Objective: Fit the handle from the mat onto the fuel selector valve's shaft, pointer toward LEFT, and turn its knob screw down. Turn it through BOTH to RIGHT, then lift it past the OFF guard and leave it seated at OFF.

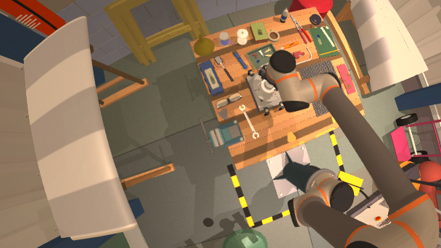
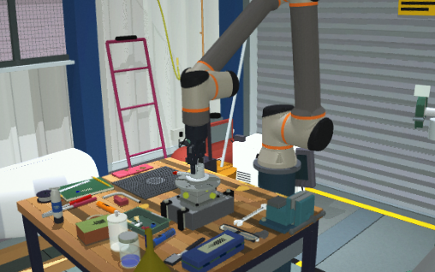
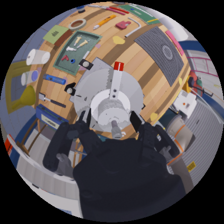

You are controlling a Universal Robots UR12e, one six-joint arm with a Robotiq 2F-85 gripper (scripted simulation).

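Observation:
At the middle of the wooden bench stands the fuel selector valve, a grey block with a round dial plate on top. The white handle sits on the valve's shaft, its red-tipped pointer reaching out over the dial plate and its knob screw sticking up from the top of the hub. My gripper is open straight above the handle's hub, one finger on either side of it, and holds nothing. The dark dimpled mat lies empty beyond the valve.
A green parts tray with small fittings lies beside the valve. A blue case, a yellow funnel, jars, a wrench and a blue vise lie around it. The arm's base stands off the bench edge.

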